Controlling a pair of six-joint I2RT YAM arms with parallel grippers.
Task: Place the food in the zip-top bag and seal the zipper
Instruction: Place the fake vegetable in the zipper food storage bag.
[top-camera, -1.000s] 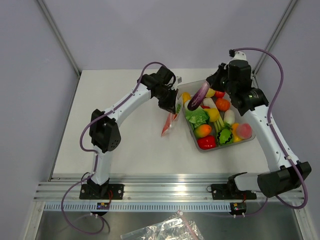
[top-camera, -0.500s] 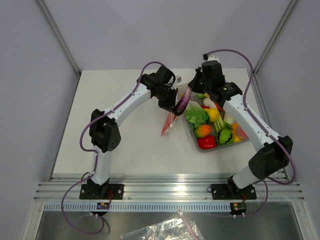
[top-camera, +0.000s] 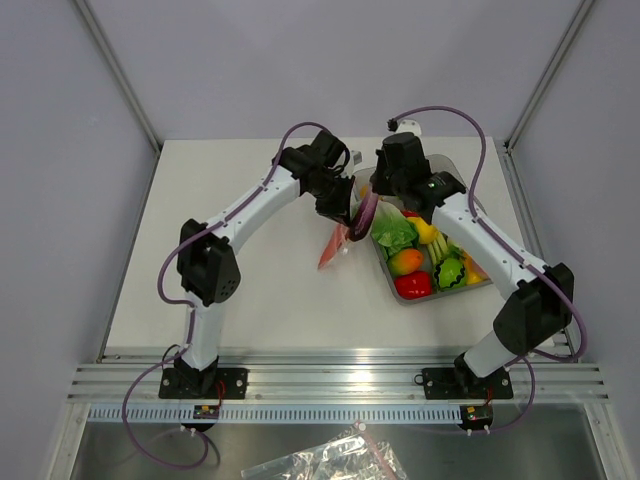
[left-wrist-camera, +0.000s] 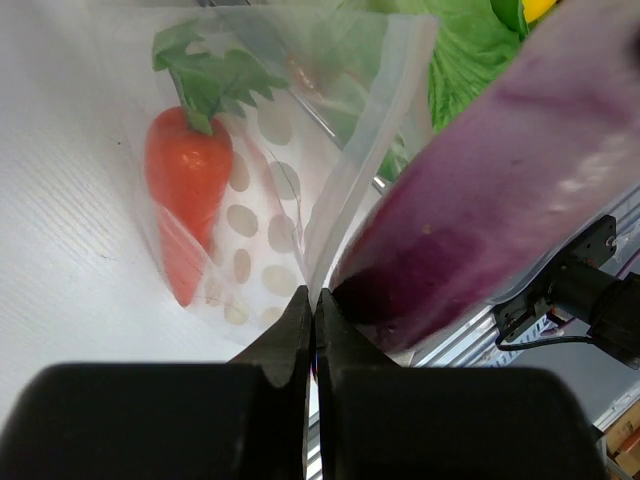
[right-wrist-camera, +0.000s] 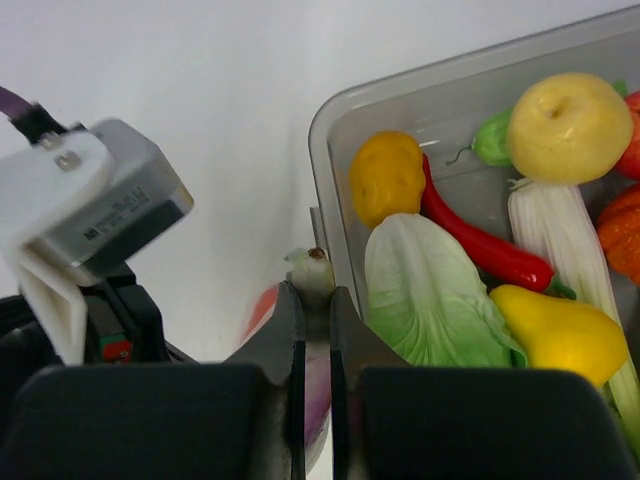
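In the top view the two wrists crowd together and hide most of the zip-top bag (top-camera: 335, 248). Only its lower part shows, just left of the grey tray (top-camera: 392, 283), with a red smear inside. The left gripper (left-wrist-camera: 312, 318) has its fingers pressed together on the bag's clear edge. Through the dotted plastic the red-orange carrot (left-wrist-camera: 186, 185) lies inside the bag. The right gripper (right-wrist-camera: 312, 318) is clamped on the pale stem of the purple eggplant (left-wrist-camera: 500, 190). The eggplant's body fills the left wrist view, blurred and cut off, at the bag's mouth; whether its tip is inside cannot be told. The zipper is hard to make out. The white table (top-camera: 250, 290) stands between pale grey walls (top-camera: 300, 60).
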